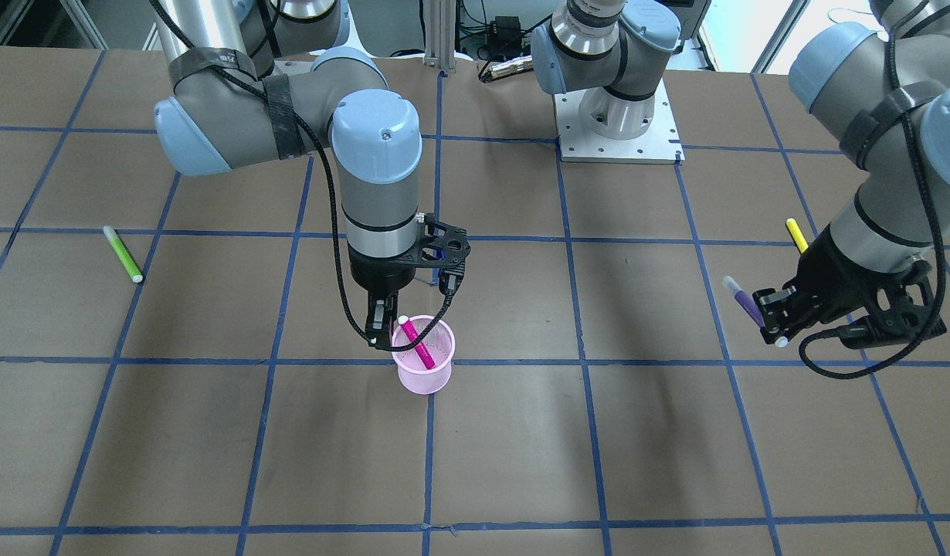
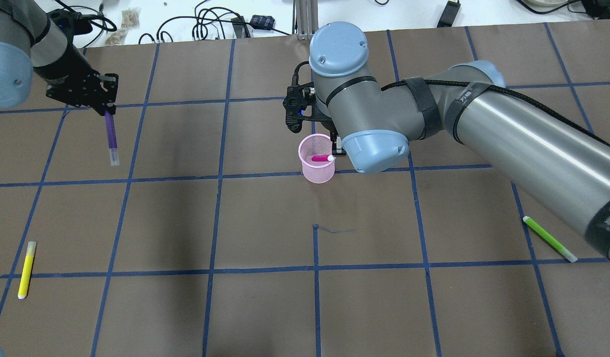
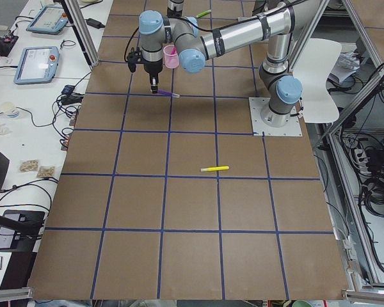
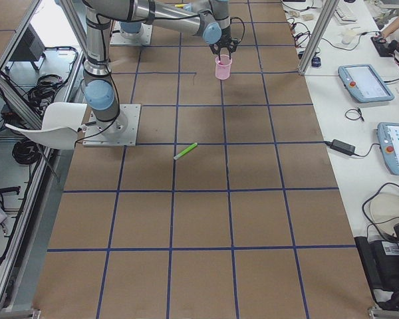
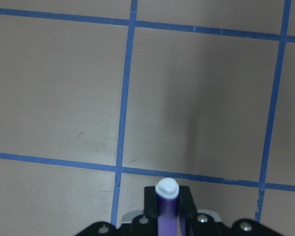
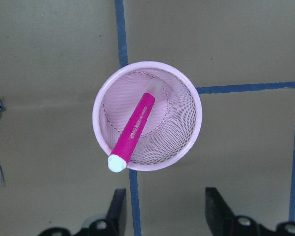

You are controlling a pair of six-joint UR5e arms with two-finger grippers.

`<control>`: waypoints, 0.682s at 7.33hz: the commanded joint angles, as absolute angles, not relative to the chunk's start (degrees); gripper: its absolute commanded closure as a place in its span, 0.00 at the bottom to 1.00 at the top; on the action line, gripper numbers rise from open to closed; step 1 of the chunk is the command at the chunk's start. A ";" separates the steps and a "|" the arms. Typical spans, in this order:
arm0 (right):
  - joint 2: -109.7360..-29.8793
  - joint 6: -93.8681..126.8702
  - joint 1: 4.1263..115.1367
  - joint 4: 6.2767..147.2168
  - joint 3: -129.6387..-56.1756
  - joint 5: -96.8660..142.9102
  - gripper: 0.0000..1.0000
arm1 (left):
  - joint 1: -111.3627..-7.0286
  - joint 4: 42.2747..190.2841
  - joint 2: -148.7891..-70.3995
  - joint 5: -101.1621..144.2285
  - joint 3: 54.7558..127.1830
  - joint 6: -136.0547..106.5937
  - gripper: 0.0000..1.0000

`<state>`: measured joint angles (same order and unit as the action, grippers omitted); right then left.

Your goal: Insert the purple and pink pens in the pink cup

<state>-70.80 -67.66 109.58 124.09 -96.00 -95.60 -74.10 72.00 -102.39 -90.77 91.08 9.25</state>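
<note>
The pink mesh cup (image 1: pixel 422 372) stands upright near the table's middle; it also shows in the overhead view (image 2: pixel 317 167) and the right wrist view (image 6: pixel 187 93). The pink pen (image 1: pixel 418 345) leans inside it, its white cap on the rim (image 6: pixel 135 129). My right gripper (image 6: pixel 166 211) is open just above and beside the cup (image 1: pixel 388 328), apart from the pen. My left gripper (image 2: pixel 106 105) (image 1: pixel 770 315) is shut on the purple pen (image 2: pixel 111 135) and holds it above the table, far from the cup; the pen is about level.
A green pen (image 2: pixel 549 238) lies on the table on my right side (image 1: pixel 123 253). A yellow pen (image 2: pixel 26 269) lies on my left side, toward the back. The arm's base plate (image 1: pixel 618 148) stands at the table's back edge.
</note>
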 commanded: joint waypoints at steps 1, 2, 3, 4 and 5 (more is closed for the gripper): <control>-72.50 -67.94 108.90 123.93 -94.67 -95.54 0.00 | -75.31 71.29 -102.74 -90.70 90.53 6.26 1.00; -74.95 -67.94 108.11 123.32 -94.05 -95.71 0.00 | -77.58 71.11 -102.74 -90.79 90.44 2.41 1.00; -77.67 -67.77 106.71 122.44 -93.87 -95.89 0.00 | -80.39 69.71 -103.09 -90.70 90.27 -2.06 1.00; -80.22 -67.24 104.52 116.69 -93.35 -95.63 0.00 | -84.68 66.74 -103.53 -90.79 90.26 -8.46 1.00; -82.42 -66.28 102.33 112.28 -92.30 -95.54 0.00 | -89.34 63.32 -103.88 -90.88 90.18 -13.66 1.00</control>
